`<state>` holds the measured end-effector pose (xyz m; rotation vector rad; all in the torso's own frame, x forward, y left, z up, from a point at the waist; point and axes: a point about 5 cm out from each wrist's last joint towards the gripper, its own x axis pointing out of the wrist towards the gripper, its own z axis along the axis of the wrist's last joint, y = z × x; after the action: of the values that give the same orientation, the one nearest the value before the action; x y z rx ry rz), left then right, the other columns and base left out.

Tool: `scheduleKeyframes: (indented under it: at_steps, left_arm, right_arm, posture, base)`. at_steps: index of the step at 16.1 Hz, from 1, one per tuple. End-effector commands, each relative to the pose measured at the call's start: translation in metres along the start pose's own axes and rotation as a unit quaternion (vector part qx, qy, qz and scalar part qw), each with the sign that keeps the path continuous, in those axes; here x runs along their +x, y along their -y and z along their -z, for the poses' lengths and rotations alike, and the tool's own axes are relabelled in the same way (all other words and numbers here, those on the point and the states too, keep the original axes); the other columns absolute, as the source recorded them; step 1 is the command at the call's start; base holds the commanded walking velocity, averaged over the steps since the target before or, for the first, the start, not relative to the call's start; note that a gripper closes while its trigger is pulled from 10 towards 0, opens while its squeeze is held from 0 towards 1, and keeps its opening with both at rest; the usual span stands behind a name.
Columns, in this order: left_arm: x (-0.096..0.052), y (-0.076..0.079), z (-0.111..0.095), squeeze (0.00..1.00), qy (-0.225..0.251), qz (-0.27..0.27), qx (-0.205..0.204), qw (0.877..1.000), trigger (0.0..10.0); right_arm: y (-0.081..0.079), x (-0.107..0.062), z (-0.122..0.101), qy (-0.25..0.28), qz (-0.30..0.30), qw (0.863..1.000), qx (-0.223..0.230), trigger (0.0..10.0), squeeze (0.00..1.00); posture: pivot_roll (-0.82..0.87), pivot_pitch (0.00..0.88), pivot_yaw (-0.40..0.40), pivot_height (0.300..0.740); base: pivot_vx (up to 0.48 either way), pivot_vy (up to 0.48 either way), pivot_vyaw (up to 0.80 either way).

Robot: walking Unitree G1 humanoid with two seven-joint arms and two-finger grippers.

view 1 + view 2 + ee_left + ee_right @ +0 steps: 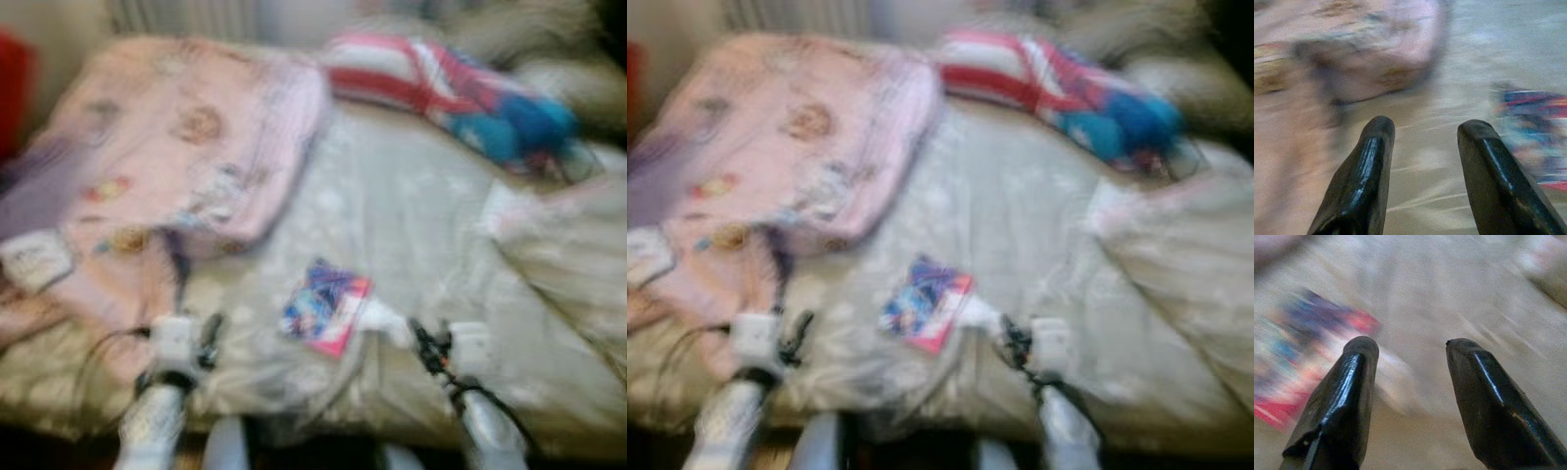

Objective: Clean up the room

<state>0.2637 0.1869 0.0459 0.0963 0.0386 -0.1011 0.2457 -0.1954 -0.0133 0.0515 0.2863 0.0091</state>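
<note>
A small blue, purple and pink packet (325, 305) lies flat on the pale bedspread (411, 215) near the bed's front edge. A white lump (384, 321) rests just right of it. My left gripper (1422, 128) hovers open over the bedspread, left of the packet (1537, 132). My right gripper (1411, 345) hovers open too, with the packet (1308, 347) beside its fingers. In the eye views both silver arms reach up from below, the left wrist (176, 345) and the right wrist (456, 352) over the front edge. All views are blurred.
A pink patterned blanket (186, 137) covers the bed's left half. A red, white and blue bundle (441, 88) lies at the back right. Rumpled pale bedding (568, 255) is heaped on the right. A dark cord (178, 269) trails near the left arm.
</note>
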Motion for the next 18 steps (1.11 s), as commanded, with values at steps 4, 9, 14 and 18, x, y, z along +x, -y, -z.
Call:
scheduleKeyframes:
  at_steps: [4,9,14,18]
  left_arm:
    - [-0.004,-0.006,0.004,0.0,-0.017,0.002,0.003,1.0,10.0]
    - [0.004,0.003,-0.005,0.0,-0.006,0.02,0.0,1.0,10.0]
    - [0.016,0.017,-0.026,0.0,0.023,0.039,-0.012,0.999,10.0]
    - [0.022,0.017,-0.046,0.0,0.051,0.025,-0.024,0.998,10.0]
  right_arm:
    - [-0.006,0.02,-0.017,-0.002,0.01,1.0,0.002,10.0,0.0]
    - [-0.01,0.037,-0.034,-0.008,-0.009,1.0,0.001,10.0,1.0]
    - [-0.029,0.062,-0.062,-0.032,-0.025,0.998,-0.041,10.0,1.0]
    - [-0.037,0.073,-0.079,-0.04,-0.028,0.995,-0.091,10.0,1.0]
  posture:
    - [0.16,0.162,-0.092,0.633]
    - [0.16,0.183,-0.086,0.633]
    - [0.19,0.248,-0.069,0.633]
    - [0.2,0.329,-0.056,0.633]
  base:
    - [0.0,0.0,0.0]
    - [0.0,0.0,0.0]
    - [0.0,0.0,0.0]
    - [0.0,0.0,0.0]
